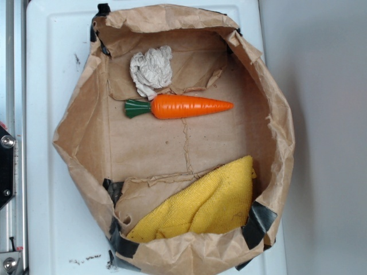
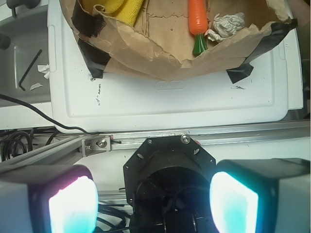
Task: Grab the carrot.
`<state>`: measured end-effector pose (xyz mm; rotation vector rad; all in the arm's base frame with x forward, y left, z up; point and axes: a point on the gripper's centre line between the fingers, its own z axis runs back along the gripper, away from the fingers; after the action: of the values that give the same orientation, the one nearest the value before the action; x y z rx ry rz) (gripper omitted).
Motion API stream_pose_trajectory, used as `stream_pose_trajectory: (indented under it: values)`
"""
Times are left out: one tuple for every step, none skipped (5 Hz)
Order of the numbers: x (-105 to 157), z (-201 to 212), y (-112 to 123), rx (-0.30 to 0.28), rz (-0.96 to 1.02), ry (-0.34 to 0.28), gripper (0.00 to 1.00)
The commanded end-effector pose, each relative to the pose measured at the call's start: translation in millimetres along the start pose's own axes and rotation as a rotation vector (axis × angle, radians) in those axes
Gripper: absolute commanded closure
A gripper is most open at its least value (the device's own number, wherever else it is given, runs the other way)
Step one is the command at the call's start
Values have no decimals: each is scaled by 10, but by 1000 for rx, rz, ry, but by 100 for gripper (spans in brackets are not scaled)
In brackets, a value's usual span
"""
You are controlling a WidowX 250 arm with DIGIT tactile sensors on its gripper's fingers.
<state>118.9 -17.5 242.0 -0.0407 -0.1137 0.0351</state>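
The orange toy carrot [image 1: 184, 106] with a dark green stem lies flat in the brown paper bag tray [image 1: 74, 132], stem to the left, tip to the right. In the wrist view the carrot [image 2: 197, 18] shows at the top, stem end toward me. My gripper [image 2: 153, 204] is open and empty, its two glowing pads [image 2: 73, 206] wide apart. It is well back from the bag, over the robot's base and the rail. The gripper does not show in the exterior view.
A crumpled white paper ball [image 1: 151, 70] lies just above the carrot's stem. A yellow cloth [image 1: 206, 203] lies in the bag's lower right. The bag's raised paper walls [image 2: 160, 60] and black tape corners ring the carrot. The bag sits on a white board [image 2: 170, 102].
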Motion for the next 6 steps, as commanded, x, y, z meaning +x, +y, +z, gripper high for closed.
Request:
stream_pose_trajectory:
  values:
    - [0,0,0,0,0,0,0]
    - [377,0,113,35,23,-62,0]
    - [848,-182,221,48,27,-72,0]
    - [1333,-414,391,34,-40,-89,0]
    - [1730,-628,555,-18,-112,-69,0]
    - [1730,-628,555,-18,-112,-69,0]
